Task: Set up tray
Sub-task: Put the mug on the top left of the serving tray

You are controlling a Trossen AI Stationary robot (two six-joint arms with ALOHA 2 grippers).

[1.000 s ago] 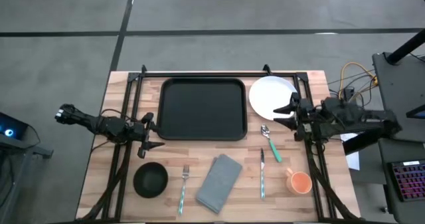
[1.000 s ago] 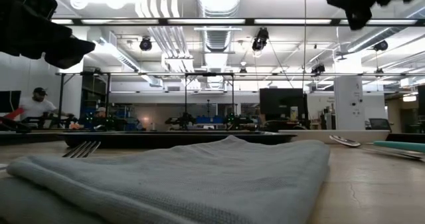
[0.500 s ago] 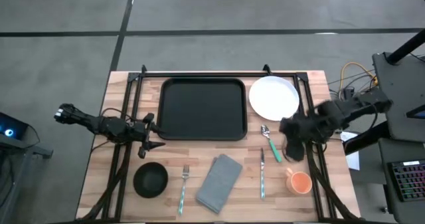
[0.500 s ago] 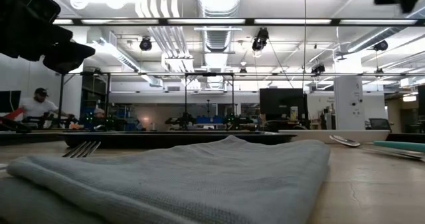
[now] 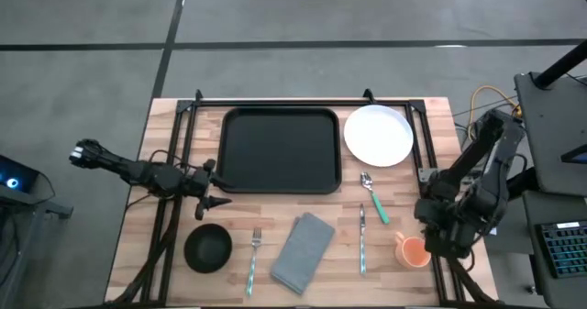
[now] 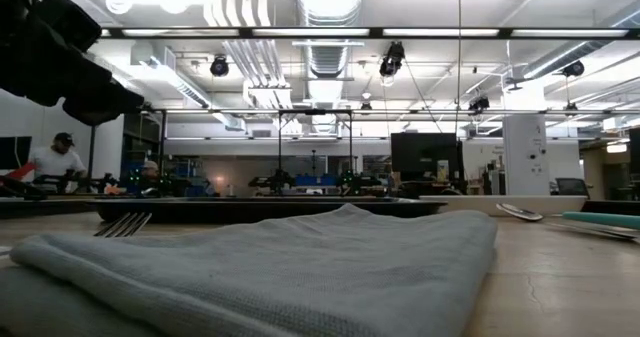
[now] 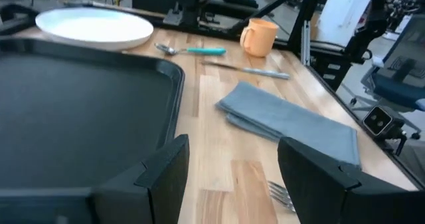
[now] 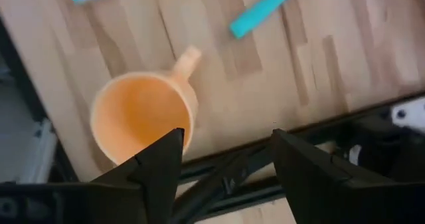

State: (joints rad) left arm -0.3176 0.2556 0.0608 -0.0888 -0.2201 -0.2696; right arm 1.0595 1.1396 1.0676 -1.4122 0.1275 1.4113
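On the far half of the table: the tray (image 5: 278,149) lies flat, long sides along the far edge, nothing on it; in my left wrist view (image 7: 73,91) its dark bed fills the left side.
Plate: a white plate (image 5: 378,135) sits just beside the tray's right end, near the far right corner, apart from the rim; seen again (image 7: 94,26).
Spoon: a teal-handled spoon (image 5: 372,195) lies on the bare wood just nearer than the plate, bowl toward the tray.
Knife: a teal-handled knife (image 5: 362,239) lies toward the near edge, between the napkin and the cup.
Napkin: a grey folded napkin (image 5: 303,250) rests at the near edge, near the middle; it fills the low view (image 6: 290,267).
Fork: a fork (image 5: 254,256) lies just left of the napkin, tines pointing toward the tray.
Bowl: a black bowl (image 5: 208,247) stands near the near left corner, left of the fork.
Cup: an orange cup (image 5: 413,249) stands upright near the near right corner; from above (image 8: 141,114) its open mouth faces my right wrist camera.
My left gripper (image 5: 215,189): low over the left side, just off the tray's near left corner, fingers (image 7: 169,174) spread, holding nothing.
My right gripper (image 5: 438,240): over the right edge beside the cup, pointing down, fingers (image 8: 161,167) spread wide and touching nothing.
Background: a person (image 6: 55,157) shows far off in the room.
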